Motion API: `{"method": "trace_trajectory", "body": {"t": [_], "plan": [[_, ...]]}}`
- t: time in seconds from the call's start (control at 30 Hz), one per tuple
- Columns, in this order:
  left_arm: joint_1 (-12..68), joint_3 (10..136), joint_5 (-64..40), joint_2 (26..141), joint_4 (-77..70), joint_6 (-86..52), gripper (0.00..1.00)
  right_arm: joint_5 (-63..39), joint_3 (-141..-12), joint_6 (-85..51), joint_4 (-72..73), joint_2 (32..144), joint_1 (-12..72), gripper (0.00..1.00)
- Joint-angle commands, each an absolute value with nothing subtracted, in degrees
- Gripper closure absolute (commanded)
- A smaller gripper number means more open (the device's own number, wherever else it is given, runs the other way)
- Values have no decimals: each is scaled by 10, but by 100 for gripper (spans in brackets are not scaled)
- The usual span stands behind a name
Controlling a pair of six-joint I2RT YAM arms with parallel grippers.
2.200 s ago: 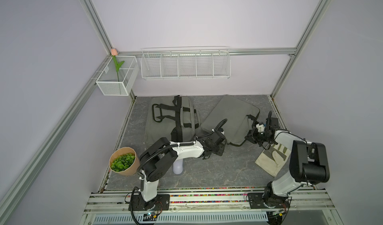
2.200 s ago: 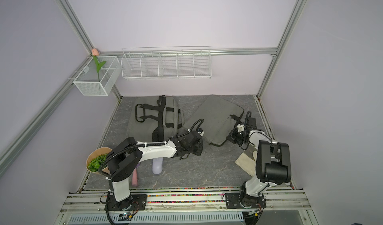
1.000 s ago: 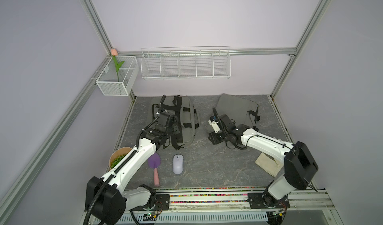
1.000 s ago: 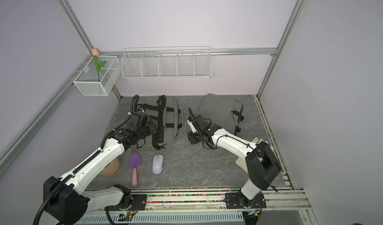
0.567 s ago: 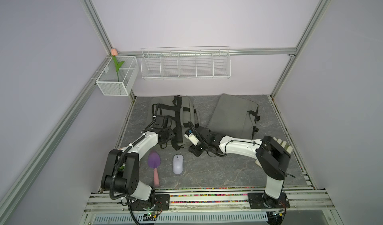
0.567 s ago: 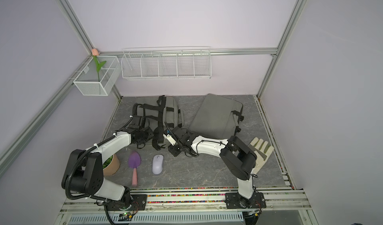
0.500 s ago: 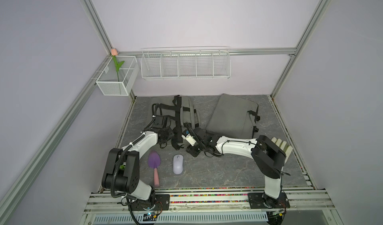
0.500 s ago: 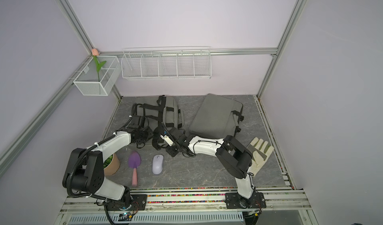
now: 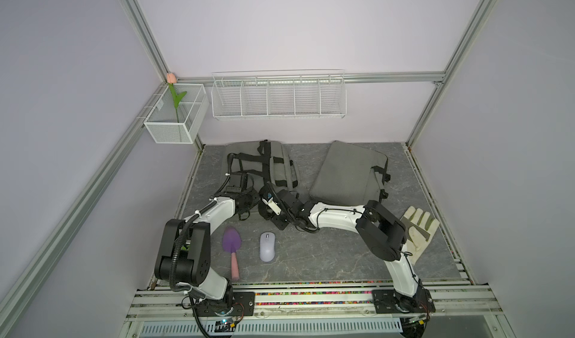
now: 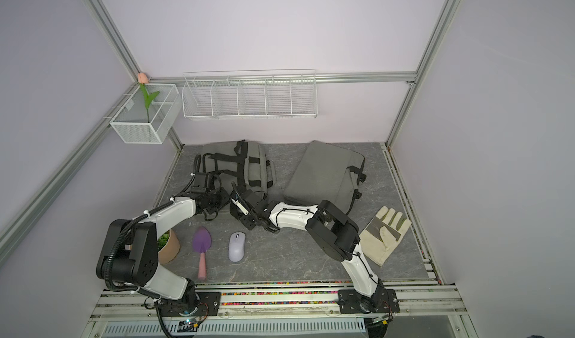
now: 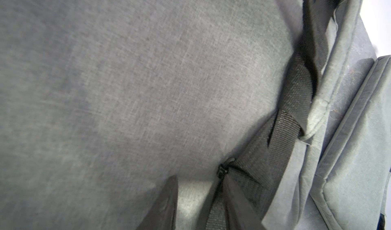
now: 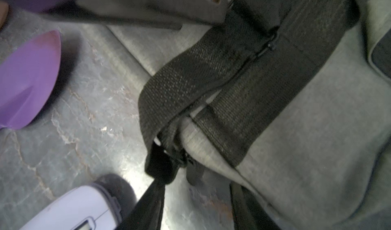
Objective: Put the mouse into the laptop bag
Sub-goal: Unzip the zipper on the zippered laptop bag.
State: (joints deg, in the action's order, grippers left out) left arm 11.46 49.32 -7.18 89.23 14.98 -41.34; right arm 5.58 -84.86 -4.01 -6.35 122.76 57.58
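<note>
the bag is being got ready, and the mouse is not yet being picked up. the mouse [image 9: 267, 246] is lying on the bare bench [image 9: 314, 258], in the lower middle of the frame in both top views, apart from both arms. both tools are being held low at the near end of the laptop bag [image 9: 281, 163], the grey one with dark bands in the middle of the frame. that this is the laptop bag is only being guessed from where the arms are working.

the right tool [image 12: 196, 183] is being held open, with bench and bag cloth showing between its fingers. the looped end of a black strap [image 12: 161, 166] is sitting right at one fingertip, but nothing is being seen pinched. the left tool [image 11: 198, 176] is being held partway apart over the bag, with a black strap [image 11: 213, 209] lying between its fingers. whether anything is being squeezed cannot be told.

next, the zip is likely needing to be pulled along while the cloth is being held steady, until a wide gap is being made. then the mouse is needing to be gripped by its sides and carried in.

a purple trowel [image 9: 231, 241] is lying just left of the mouse and could be bumped. the strap could be caught in the opening. a flat grey bag [image 9: 345, 174], a work glove [image 9: 417, 230] and a plant pot [image 10: 169, 246] are lying well out of the way.
</note>
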Motion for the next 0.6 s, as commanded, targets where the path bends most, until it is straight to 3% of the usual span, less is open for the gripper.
{"method": "trace_trajectory", "body": {"t": [0.0,0.43,0.57], "plan": [[112,460,-73,908,185,-411,63,79,-872,-33,-76,1252,578,50],[112,459,-76,900,184,-413,63,83,-868,-81,-87,1279,578,59],[112,456,-80,905,179,-416,63,77,-881,-89,-108,1290,579,71]]}}
